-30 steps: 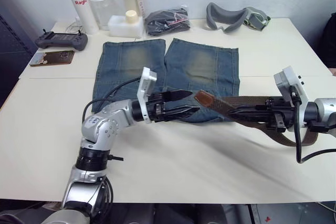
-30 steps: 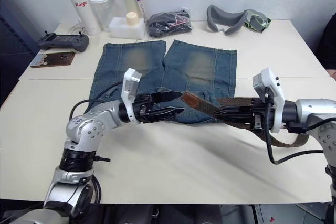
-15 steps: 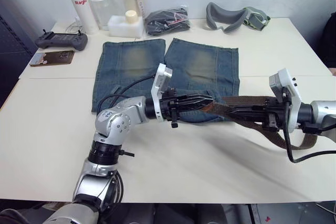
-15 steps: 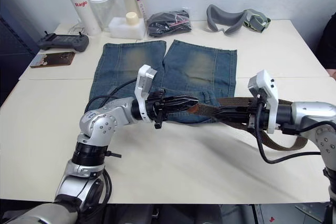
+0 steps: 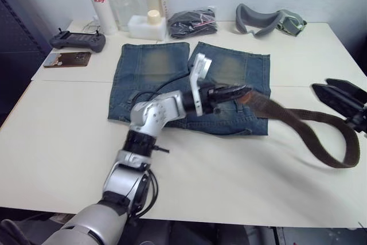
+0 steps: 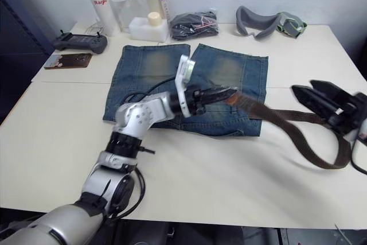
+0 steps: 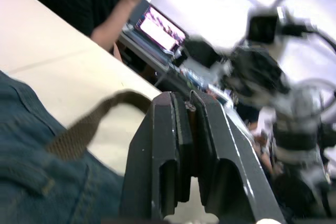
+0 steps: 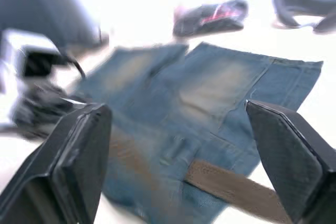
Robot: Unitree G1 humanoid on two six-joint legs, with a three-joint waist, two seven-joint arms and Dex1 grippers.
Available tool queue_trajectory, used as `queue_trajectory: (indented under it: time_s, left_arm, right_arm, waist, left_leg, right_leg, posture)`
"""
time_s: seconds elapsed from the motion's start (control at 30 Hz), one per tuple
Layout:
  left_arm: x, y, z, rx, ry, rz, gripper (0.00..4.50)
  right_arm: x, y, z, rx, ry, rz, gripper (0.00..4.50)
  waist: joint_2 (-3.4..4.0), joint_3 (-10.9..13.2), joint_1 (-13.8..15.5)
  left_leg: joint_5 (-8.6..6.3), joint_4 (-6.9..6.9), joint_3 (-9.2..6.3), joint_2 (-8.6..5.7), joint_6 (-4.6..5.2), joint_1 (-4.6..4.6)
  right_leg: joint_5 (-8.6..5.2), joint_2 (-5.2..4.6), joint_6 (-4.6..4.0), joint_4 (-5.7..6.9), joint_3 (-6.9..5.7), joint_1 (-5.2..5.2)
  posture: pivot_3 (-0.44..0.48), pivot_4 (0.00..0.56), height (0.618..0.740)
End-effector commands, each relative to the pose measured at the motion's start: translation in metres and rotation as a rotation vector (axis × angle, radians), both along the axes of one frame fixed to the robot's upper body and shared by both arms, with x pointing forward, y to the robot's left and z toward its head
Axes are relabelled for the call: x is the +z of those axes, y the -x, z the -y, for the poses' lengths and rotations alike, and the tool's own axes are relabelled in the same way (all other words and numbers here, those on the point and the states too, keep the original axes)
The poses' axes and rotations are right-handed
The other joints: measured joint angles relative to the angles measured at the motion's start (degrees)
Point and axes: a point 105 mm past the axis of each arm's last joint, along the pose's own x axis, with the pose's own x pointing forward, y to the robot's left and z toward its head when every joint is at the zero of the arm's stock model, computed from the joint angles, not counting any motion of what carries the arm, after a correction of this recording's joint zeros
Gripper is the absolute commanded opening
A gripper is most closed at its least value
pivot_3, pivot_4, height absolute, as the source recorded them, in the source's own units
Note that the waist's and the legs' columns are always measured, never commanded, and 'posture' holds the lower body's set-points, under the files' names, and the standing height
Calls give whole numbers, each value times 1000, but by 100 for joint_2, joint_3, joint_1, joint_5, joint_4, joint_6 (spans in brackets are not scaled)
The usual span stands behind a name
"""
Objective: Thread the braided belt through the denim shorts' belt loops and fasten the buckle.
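Left gripper (image 6: 221, 93) is pinching the braided belt (image 6: 298, 139) tip over the denim shorts (image 6: 149, 76) mid-frame, likely lining it toward a loop; right gripper (image 8: 178, 169) jaws are spread wide, empty.

- Your denim shorts (image 5: 172, 76) lie mid-table (image 5: 57, 142).
- Behind them: bottles (image 5: 123, 7), black bundle (image 5: 194, 22), goggle strap (image 5: 269, 19).
- Braided belt (image 5: 309, 133) trails right off the shorts.
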Motion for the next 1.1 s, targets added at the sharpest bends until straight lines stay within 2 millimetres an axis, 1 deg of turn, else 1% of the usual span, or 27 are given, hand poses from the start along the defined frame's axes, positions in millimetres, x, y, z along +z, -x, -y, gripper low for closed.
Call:
queue_trajectory:
  time_s: [0.03,0.07,0.1,0.17,0.27,0.3,0.37,0.4,0.53,0.63,0.77,0.83,0.97,1.03,1.07,1.1]
  left_arm:
    - [20,-5,10,-9,105,-55,0]
    - [27,-1,14,-51,145,-79,0]
    - [32,3,16,-86,171,-94,0]
    - [38,11,16,-154,203,-128,0]
    - [36,19,14,-211,188,-145,0]
    - [35,23,13,-229,176,-138,0]
    - [31,25,11,-228,158,-140,0]
    - [30,24,11,-216,149,-143,0]
    - [29,22,8,-195,148,-146,0]
    - [30,24,8,-197,153,-147,0]
    - [23,25,9,-166,120,-127,0]
    - [21,25,11,-156,111,-124,0]
    - [17,24,12,-137,95,-123,0]
    - [15,22,13,-128,89,-124,0]
    - [14,22,12,-127,85,-123,0]
    - [14,22,12,-126,81,-122,0]
  right_arm:
    - [-2,32,-47,143,-210,27,4430]
    - [-14,37,-60,159,-271,-11,4430]
    - [-22,39,-70,161,-315,-36,4430]
    - [-34,33,-78,135,-409,-62,4430]
    - [-38,21,-78,101,-582,-45,4430]
    - [-39,17,-74,95,-657,-26,4430]
    - [-47,9,-71,65,-742,-18,4430]
    - [-50,6,-74,68,-767,-15,4430]
    - [-54,-2,-85,102,-801,-10,4430]
    - [-55,-9,-89,109,-809,-9,4430]
    - [-53,-19,-83,79,-787,35,4430]
    - [-52,-21,-80,70,-778,55,4430]
    - [-51,-21,-80,81,-764,80,4430]
    - [-50,-20,-81,86,-763,94,3918]
    - [-50,-20,-81,85,-766,101,3596]
    - [-50,-20,-81,85,-770,105,3166]
  waist:
    - [5,-3,-23]
    - [3,-2,-50]
    - [5,-2,-74]
    - [6,-3,-137]
    - [6,-3,-187]
    - [7,-4,-189]
    - [10,-5,-187]
    - [10,-5,-187]
    - [11,-4,-176]
    - [11,-4,-173]
    - [12,-4,-182]
    - [12,-5,-174]
    - [12,-5,-178]
    - [12,-4,-177]
    - [12,-5,-177]
    - [12,-5,-178]
  left_leg:
    - [-2,4,8,-1,5,-8]
    - [-2,3,7,-1,6,-10]
    - [-1,1,5,4,6,-12]
    - [1,-9,4,0,4,2]
    - [9,-23,6,-26,10,38]
    - [9,-26,6,-33,12,42]
    - [13,-34,6,-42,16,43]
    - [16,-36,4,-43,10,45]
    - [22,-36,0,-66,14,45]
    - [22,-33,0,-71,16,44]
    - [22,-35,0,-69,16,45]
    - [23,-35,-1,-69,15,45]
    - [23,-35,0,-70,15,44]
    - [23,-35,-1,-70,15,44]
    - [23,-34,0,-70,15,44]
    - [23,-34,0,-70,15,44]
  right_leg:
    - [0,-2,1,3,9,-10]
    - [0,-1,2,1,8,-12]
    - [1,5,3,-1,8,-13]
    - [4,9,9,-1,16,-11]
    - [12,12,25,-5,11,12]
    - [12,9,25,-2,9,14]
    - [11,10,24,2,12,10]
    - [10,15,22,5,14,10]
    - [10,15,23,13,15,4]
    - [10,12,23,12,16,6]
    - [10,11,22,12,16,6]
    - [10,11,23,14,15,5]
    - [10,11,23,14,17,5]
    - [10,11,23,14,17,5]
    - [10,10,23,14,17,5]
    - [10,9,23,14,17,5]
  posture:
    - [0,150,636]
    - [0,150,636]
    - [0,150,636]
    - [0,150,636]
    - [0,150,636]
    - [0,150,636]
    - [0,150,636]
    - [0,150,636]
    - [0,150,636]
    - [0,150,636]
    - [0,150,636]
    - [0,150,636]
    - [0,150,636]
    - [0,150,636]
    - [0,150,636]
    - [0,150,636]
